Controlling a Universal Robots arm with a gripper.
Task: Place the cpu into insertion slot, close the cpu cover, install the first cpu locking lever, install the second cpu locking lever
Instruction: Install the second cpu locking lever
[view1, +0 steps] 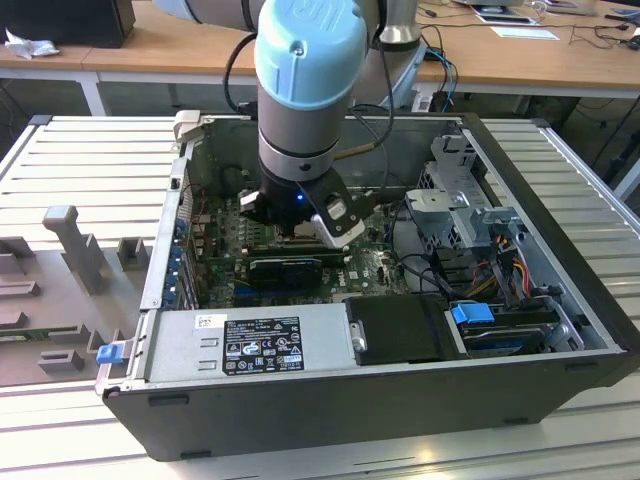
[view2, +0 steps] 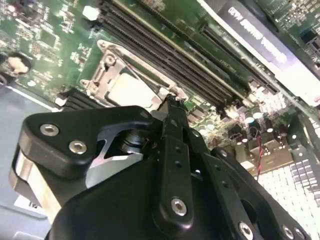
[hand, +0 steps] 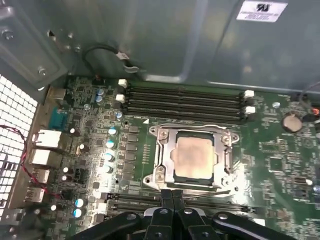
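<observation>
Exterior view, item one: open computer case (view1: 560, 300), lying on a slatted metal table (view1: 90, 160); wooden desks (view1: 150, 50) stood behind it; the robot arm (view1: 305, 90), grey with a pale blue cap, reached straight down into the case, its wrist over the green motherboard (view1: 225, 250); a grey power supply (view1: 250, 345) with a label lay along the near wall of the case; a drive bay with a blue tab (view1: 473, 313) sat toward the exterior view's right.

First wrist view, item two: motherboard (hand: 100, 135), green; four long black memory slots (hand: 185, 100) with white end clips ran beside the insertion slot (hand: 161, 135); the cpu cover (hand: 225, 150), a metal frame with a square window, lay flat down over the socket; the cpu (hand: 195, 157), pale silver square, sat inside the slot and showed through the cover's window; a thin metal locking lever (hand: 210, 189) lay along the socket edge nearest the gripper.

Item three: gripper (hand: 173, 196), black; its fingers (hand: 166, 200) were pressed together with nothing between them, tips just at the socket edge by the lever; whether they touched the lever cannot be told.

Second wrist view: gripper (view2: 170, 102) tips met at the corner of the cover (view2: 107, 67); the cpu (view2: 131, 90) sat seated beneath.
</observation>
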